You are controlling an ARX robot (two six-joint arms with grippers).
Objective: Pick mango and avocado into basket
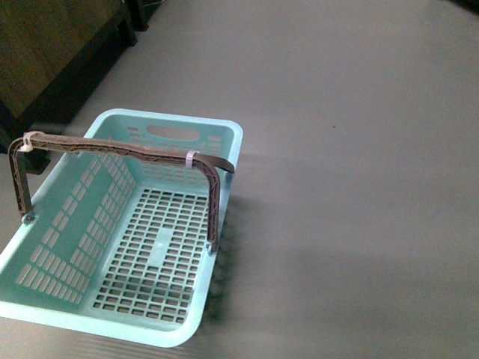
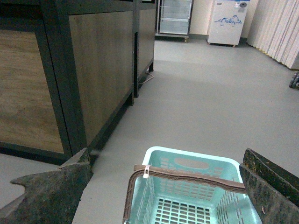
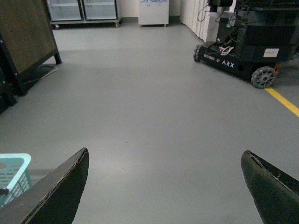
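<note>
Front view: basket (image 1: 217,142) sits on the grey floor, brown handle (image 1: 127,152) arched over it w/ whitish zip ties (image 1: 190,158). Slotted floor of the basket shows through and through, nothing in it. No mango, no avocado anywhere around the basket here. Neither arm shows. A wood cabinet (image 1: 45,45) stands just beyond the basket's far-left corner.

Left wrist view: left gripper (image 2: 166,151) hangs above the basket, looking down its length. Both fingers (image 2: 56,191) are spread wide w/ only basket and floor between them, so the jaws are fully apart and hold nothing. The cabinet runs along one side of the basket; a white fridge (image 2: 226,21) stands well beyond it at the far wall. No fruit in sight.

Right wrist view: right gripper (image 3: 165,151) is off to the side of the basket, only a turquoise corner showing at the frame edge. Jaws wide apart, empty, bare floor between. An ARX cart on wheels (image 3: 243,51) and a yellow floor line (image 3: 282,100) lie well away from the basket. No fruit here either.

Progress, as I judge it: nothing done yet. Basket empty, both hands empty, mango and avocado not located in any view. All left to do: find both, grasp each, drop each into the basket.
</note>
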